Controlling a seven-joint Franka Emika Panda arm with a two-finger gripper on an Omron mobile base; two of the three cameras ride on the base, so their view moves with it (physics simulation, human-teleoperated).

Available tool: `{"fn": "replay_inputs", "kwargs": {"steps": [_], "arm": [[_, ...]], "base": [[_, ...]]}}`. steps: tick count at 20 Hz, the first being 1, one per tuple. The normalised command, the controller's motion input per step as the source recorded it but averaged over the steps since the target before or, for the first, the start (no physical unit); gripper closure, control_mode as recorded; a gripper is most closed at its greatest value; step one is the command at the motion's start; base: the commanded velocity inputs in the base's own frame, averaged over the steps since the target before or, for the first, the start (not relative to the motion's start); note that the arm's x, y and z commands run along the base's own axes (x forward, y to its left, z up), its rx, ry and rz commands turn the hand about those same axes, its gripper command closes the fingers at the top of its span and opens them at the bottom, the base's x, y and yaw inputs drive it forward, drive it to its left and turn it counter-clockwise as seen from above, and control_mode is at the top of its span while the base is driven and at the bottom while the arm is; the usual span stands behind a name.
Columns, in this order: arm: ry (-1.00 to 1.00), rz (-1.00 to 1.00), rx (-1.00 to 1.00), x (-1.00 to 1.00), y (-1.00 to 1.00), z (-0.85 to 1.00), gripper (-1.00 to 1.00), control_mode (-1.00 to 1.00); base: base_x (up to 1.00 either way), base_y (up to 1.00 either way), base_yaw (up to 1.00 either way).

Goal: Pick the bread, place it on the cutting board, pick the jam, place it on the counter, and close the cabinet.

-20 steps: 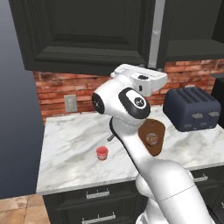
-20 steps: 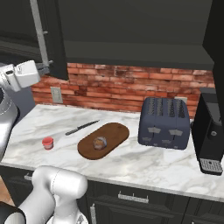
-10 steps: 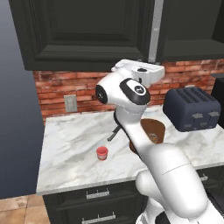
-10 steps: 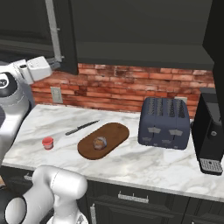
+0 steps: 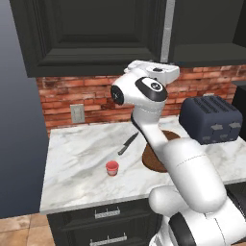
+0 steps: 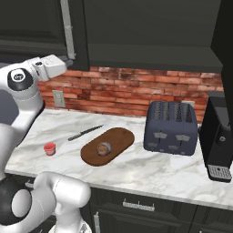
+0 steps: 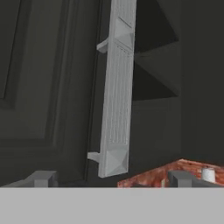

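The bread (image 6: 104, 148) lies on the cutting board (image 6: 119, 138), which the arm partly hides in the left base view as the cutting board (image 5: 169, 137). The red jam (image 5: 112, 167) stands on the marble counter (image 5: 81, 158), left of the board; it is also the jam (image 6: 49, 148). My gripper (image 6: 68, 63) is up at the lower edge of the cabinet door (image 5: 96, 33), beside its silver handle (image 7: 116, 87). The fingertips (image 7: 41, 177) are wide apart and hold nothing. The door looks slightly ajar, with dark interior to the right of the handle.
A black knife (image 6: 84, 132) lies on the counter between the jam and the board. A dark toaster (image 6: 170, 127) stands right of the board, and a black coffee machine (image 6: 220, 136) is at the far right. A brick wall (image 6: 127, 93) backs the counter.
The hand has swung sideways along the cabinet front, and the door with its handle has swung with it toward shut. Bread, jam and board have not moved.
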Motion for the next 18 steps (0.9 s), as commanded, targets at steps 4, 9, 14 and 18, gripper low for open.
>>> {"fn": "replay_inputs", "kwargs": {"steps": [4,9,14,18], "arm": [[0.0,0.09,0.0,0.3,-0.28,0.0,-1.0,-1.0],[0.0,0.06,0.0,0.28,-0.15,0.0,-1.0,-1.0],[0.0,0.03,0.0,0.31,-0.02,0.0,-1.0,-1.0],[0.0,0.01,0.0,0.33,0.0,0.0,-1.0,-1.0]], "base": [[0.0,0.0,0.0],[0.0,0.0,0.0],[0.0,0.0,0.0],[0.0,0.0,0.0]]}}
